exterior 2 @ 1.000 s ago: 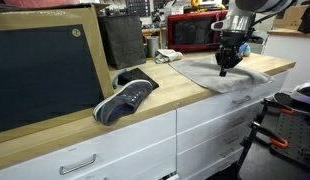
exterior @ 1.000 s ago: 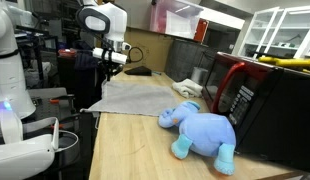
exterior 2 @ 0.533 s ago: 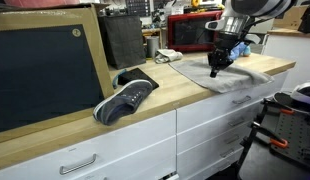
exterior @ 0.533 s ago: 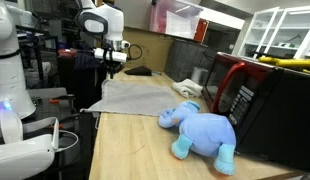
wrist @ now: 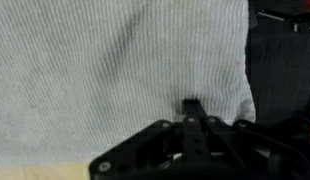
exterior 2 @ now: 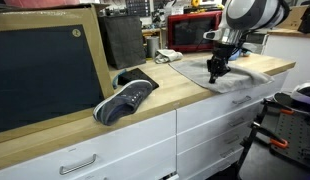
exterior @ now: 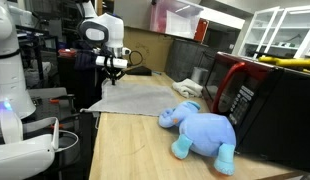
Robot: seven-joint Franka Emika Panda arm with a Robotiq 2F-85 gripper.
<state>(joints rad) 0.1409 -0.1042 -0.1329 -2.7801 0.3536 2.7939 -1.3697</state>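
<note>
Exterior view, lower left: grey low-top sneaker (exterior 2: 125,99) on light wooden countertop (exterior 2: 170,88). Centre right: black Robotiq gripper (exterior 2: 214,74) points down, tips at edge of flat grey knitted cloth (exterior 2: 243,72). Wrist view, lower centre: fingers (wrist: 194,108) pressed together, narrow, over cloth near its right hem; cannot tell whether fabric is pinched. Exterior view, lower right: blue plush elephant (exterior: 203,130), well apart from gripper.

Gripper (exterior 2: 214,74) over cloth (exterior 2: 241,72), shoe (exterior 2: 125,98) on counter (exterior 2: 167,97), plush toy (exterior: 202,131) before microwave (exterior: 263,98)
</note>
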